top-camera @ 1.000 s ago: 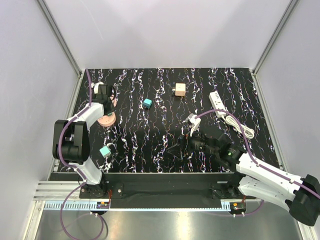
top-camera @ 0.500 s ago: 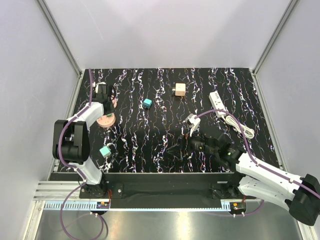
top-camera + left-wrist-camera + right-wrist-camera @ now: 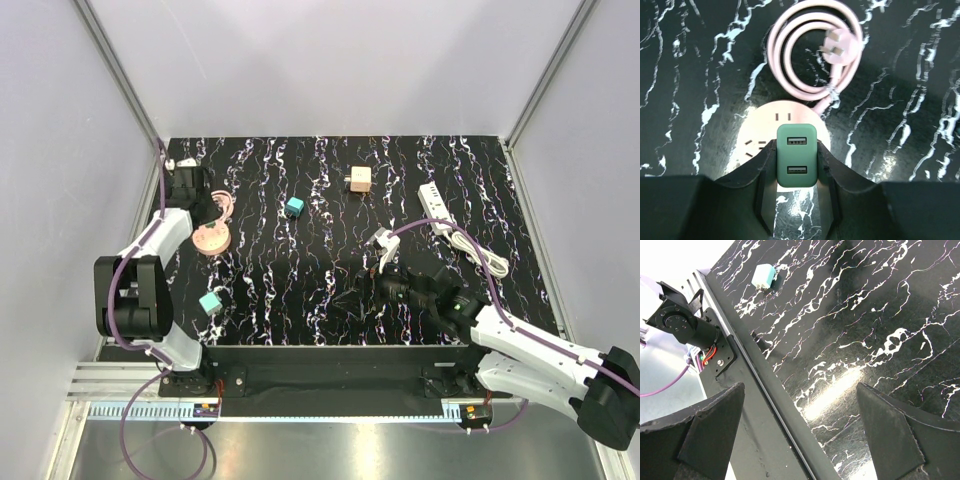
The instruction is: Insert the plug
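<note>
from where i stand, that little teal-blue block lies loose on the bench with nothing touching it, the white power strip well apart at its three o'clock and a tan block at its two. the left fingers are clenched on the plug, a green charger with two usb ports facing the wrist camera, held over the round pink socket off at the teal block's eight o'clock. the right fingers are spread wide and grasp nothing, well above the bench near the teal block's five o'clock. there's no mix-up: a paler mint block is at the teal block's seven o'clock, but the green one in hand is the right piece. the plug is small, so an off-centre push would likely skate or tip it. i can't tell which way its prongs face; carried over skewed, they'd probably shove the loose socket along instead of seating.
</note>
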Robot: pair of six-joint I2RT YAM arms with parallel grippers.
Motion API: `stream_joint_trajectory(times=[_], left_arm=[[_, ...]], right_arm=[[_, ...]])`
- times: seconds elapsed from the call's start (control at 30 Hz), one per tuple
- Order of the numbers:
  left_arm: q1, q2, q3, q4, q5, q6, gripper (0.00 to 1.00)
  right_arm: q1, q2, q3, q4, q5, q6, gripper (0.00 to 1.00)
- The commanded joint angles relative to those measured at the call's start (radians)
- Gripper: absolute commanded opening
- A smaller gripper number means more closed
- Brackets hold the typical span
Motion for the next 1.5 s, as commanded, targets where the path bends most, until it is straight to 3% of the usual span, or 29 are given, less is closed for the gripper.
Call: stream_joint_trajectory(times=[0.0, 0.17, 0.4, 1.0, 1.47], left_arm=[[-0.004, -0.040, -0.022, 0.077, 0.116, 0.046, 0.00], [-0.004, -0.046, -0.081, 0.133, 0.157, -0.001, 0.00], [-0.004, -0.027, -0.103, 0.140, 0.084, -0.046, 0.00], [-0.004, 0.020, -0.032, 0.115, 0.031, 0.041, 0.00], [-0.004, 0.019, -0.066, 0.173, 0.024, 0.055, 0.00]], right_arm=[[0.003, 0.003, 0.003, 0.042, -0.020, 0.004, 1.00], [0.001, 0.017, 0.007, 0.050, -0.024, 0.004, 1.00], [0.003, -0.003, 0.000, 0.040, -0.023, 0.004, 1.00], [0.003, 0.000, 0.001, 0.039, -0.024, 0.004, 1.00], [0.003, 0.006, -0.001, 0.051, -0.026, 0.007, 1.00]])
